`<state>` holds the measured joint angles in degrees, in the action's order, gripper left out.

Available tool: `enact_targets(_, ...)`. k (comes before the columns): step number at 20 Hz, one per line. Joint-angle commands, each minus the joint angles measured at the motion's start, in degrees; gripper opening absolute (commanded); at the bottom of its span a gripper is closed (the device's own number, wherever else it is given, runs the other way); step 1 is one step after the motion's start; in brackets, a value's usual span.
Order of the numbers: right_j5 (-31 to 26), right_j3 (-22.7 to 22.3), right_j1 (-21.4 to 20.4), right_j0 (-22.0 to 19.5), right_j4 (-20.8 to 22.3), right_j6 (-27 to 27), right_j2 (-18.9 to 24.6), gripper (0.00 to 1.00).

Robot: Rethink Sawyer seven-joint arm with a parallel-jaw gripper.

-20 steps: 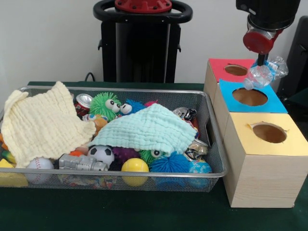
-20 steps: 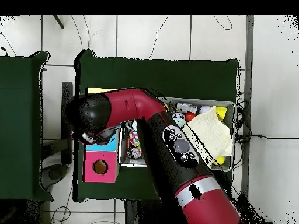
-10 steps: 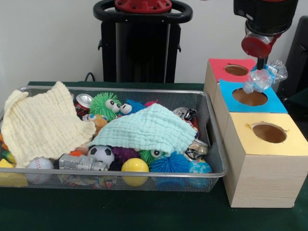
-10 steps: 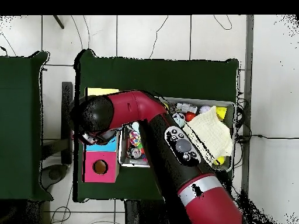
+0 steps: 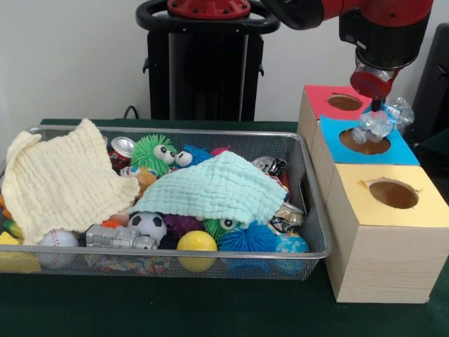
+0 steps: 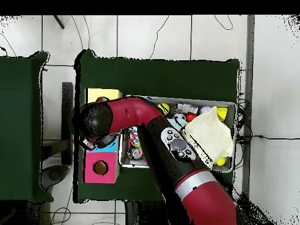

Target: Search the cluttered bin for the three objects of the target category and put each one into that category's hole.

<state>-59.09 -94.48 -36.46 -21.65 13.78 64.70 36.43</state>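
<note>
Currently: crumpled clear plastic bottle point(image 5: 379, 121), pinched around its middle by claw point(image 5: 376, 107) over blue box hole point(image 5: 365, 141); seemingly light, crushable, slippery.

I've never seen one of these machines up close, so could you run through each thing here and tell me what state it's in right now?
tool: shut on the plastic bottle, above the blue box.
plastic bottle: crumpled, hanging over the blue box's hole.
blue box: hole open.
red box: hole open.
yellow box: hole open.
wire bin: full of clutter.
yellow cloth: draped over the bin's edge.
green cloth: spread over toys.
</note>
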Motion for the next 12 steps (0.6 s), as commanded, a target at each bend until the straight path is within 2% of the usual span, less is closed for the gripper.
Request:
enact_targets(1, 4.6, -2.62, 4.9, 0.73, 3.49, 3.12, -1.97, 0.0)
enact_targets(12, 7.47, -4.17, 4.24, 0.04, 4.19, 2.45, -1.2, 0.0)
